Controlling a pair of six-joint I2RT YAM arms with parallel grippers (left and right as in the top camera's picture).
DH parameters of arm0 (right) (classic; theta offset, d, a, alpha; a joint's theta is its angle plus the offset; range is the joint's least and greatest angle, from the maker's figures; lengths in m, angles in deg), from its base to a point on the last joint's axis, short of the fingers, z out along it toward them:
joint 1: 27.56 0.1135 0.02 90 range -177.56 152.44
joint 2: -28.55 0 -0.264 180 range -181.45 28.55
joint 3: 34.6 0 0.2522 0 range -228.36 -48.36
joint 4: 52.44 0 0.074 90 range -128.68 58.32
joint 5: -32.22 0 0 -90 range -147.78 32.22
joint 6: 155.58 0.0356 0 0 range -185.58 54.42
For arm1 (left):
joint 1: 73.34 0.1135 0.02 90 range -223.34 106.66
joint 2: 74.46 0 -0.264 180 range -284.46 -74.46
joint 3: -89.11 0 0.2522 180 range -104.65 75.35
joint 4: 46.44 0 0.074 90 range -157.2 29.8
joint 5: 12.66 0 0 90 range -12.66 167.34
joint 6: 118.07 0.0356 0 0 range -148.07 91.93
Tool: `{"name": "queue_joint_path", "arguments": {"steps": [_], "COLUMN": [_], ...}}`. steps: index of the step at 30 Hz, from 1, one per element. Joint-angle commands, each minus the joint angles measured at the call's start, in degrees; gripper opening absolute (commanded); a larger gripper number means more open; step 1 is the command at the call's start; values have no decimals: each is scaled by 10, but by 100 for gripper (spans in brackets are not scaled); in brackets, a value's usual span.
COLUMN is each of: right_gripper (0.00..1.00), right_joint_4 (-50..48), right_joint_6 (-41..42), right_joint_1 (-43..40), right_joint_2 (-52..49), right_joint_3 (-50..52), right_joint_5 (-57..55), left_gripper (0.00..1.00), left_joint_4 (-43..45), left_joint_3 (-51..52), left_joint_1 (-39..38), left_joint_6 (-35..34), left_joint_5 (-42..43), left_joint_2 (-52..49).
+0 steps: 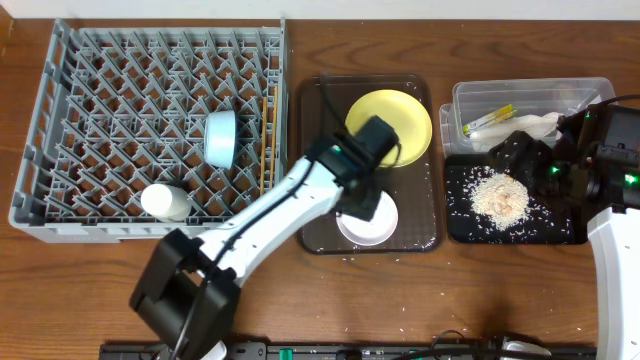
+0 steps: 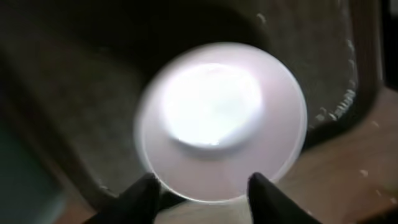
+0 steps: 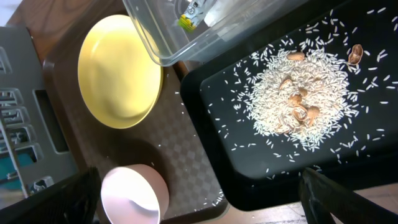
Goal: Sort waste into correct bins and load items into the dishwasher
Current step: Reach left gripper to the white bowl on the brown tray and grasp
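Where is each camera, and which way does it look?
Overhead: above the table, facing straight down at the rack; the left arm and right arm show.
Left wrist: on the left arm, facing down at the white bowl; its two fingers show below.
Right wrist: on the right arm, facing down at the rice and plate; its fingers show at bottom corners.
Both wrist views share the white bowl.
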Motion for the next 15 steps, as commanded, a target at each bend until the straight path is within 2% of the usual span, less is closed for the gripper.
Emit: {"name": "queue_joint_path", "arguments": {"steps": [1, 6, 10, 11, 13, 15], "right_gripper": [99, 99, 99, 99, 99, 99], "right_joint_4": [1, 1, 1, 1, 1, 1], "right_joint_6": [2, 2, 2, 2, 2, 2], "right_joint_1": [-2, -2, -2, -2, -2, -2], "right_joint_2": [0, 0, 0, 0, 0, 0], "right_joint_3": [0, 0, 0, 0, 0, 0], "right_joint_5": [4, 4, 4, 4, 4, 4], "left_gripper": [55, 57, 55, 49, 31, 22], "left_joint_4": [22, 77, 87, 93, 106, 122], "left_joint_3": [37, 95, 102, 102, 102, 106], "left_joint_1": [11, 20, 30, 30, 29, 24], "left_joint_6": [6, 6, 6, 6, 6, 6], "left_joint_5": [-43, -49, -51, -45, -33, -21], "left_joint_2": [-5, -26, -39, -40, -42, -42]}}
